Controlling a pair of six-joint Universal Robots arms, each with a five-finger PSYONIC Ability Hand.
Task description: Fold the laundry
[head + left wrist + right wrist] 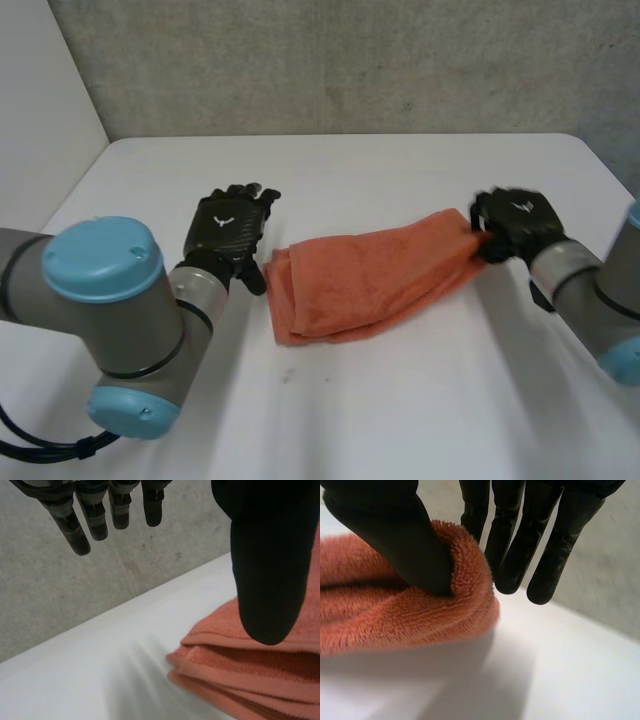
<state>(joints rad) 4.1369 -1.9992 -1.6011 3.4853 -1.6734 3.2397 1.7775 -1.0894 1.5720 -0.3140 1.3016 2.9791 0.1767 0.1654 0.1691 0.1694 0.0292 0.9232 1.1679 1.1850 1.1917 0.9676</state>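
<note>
An orange towel (370, 280) lies folded in a long strip across the middle of the white table (420, 410). My right hand (515, 225) is at the towel's right end. In the right wrist view its thumb (395, 540) digs into the rolled end of the towel (395, 615) and its fingers (515, 555) close in from the other side, pinching the cloth. My left hand (228, 232) hovers just left of the towel's layered left end. Its fingers (75, 530) are straight, and its thumb (270, 570) hangs over the stacked edges of the towel (250, 680) without holding them.
A grey wall (350, 60) rises behind the table's far edge. The table's right edge runs close past my right arm (590, 300). My left arm (110, 320) covers the near left of the table.
</note>
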